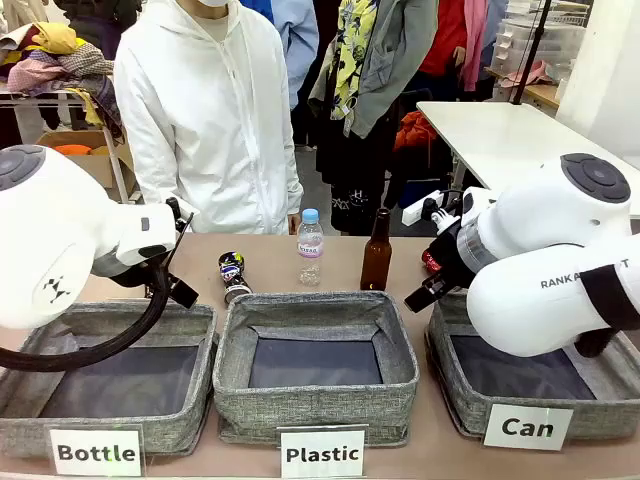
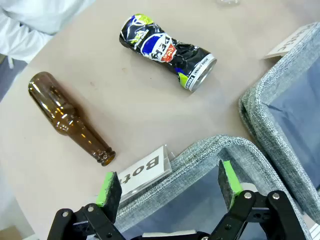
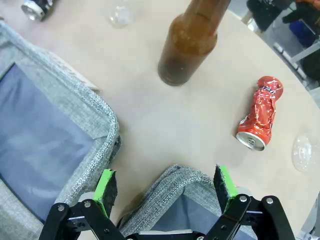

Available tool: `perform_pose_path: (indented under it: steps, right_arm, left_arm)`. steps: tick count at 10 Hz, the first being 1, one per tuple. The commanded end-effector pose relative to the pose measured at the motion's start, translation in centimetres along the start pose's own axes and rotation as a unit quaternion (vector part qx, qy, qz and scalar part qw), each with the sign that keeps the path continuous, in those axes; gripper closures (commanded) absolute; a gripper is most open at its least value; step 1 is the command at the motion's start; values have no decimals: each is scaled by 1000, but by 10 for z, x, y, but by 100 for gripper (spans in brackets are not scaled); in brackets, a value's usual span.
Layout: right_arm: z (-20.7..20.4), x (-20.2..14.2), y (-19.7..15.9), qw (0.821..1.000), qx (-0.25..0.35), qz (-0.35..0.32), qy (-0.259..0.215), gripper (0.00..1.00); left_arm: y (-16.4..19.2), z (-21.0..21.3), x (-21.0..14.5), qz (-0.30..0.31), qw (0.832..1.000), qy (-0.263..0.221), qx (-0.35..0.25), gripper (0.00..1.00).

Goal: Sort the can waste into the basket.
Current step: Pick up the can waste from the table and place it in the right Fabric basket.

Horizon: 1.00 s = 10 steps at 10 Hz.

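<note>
The dark printed crushed can (image 1: 232, 272) lies on the table behind the gap between the left and middle baskets; in the left wrist view this dark can (image 2: 167, 50) sits well beyond my open left gripper (image 2: 170, 187), which hovers over a basket rim. The red crushed can (image 3: 261, 112) lies on the table ahead and to the right of my open right gripper (image 3: 167, 185). In the front view the red can (image 1: 431, 261) peeks out behind the right arm. The "Can" basket (image 1: 600, 418) stands at the front right, under that arm.
Grey baskets labelled "Bottle" (image 1: 30, 435) and "Plastic" (image 1: 240, 405) stand left and middle. A clear plastic bottle (image 1: 310, 246) and a brown glass bottle (image 1: 376, 250) stand upright behind them. Another brown bottle (image 2: 70, 116) lies flat. A person in white stands across the table.
</note>
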State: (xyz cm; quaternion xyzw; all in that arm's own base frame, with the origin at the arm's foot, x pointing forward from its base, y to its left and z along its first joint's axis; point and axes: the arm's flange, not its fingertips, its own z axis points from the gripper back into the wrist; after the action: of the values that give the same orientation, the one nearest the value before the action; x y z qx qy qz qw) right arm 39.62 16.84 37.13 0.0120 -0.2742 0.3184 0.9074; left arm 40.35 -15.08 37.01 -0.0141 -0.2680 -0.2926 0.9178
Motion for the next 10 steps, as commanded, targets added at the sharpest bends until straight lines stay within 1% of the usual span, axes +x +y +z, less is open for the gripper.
perform_pose_path:
  steps: [1, 10]
  right_arm:
    - [0, 0, 0, 1000, 0, 0, 0, 0]
    - [0, 0, 0, 1000, 0, 0, 0, 0]
  left_arm:
    - [0, 0, 0, 0, 1000, 0, 0, 0]
    - [0, 0, 0, 0, 1000, 0, 0, 0]
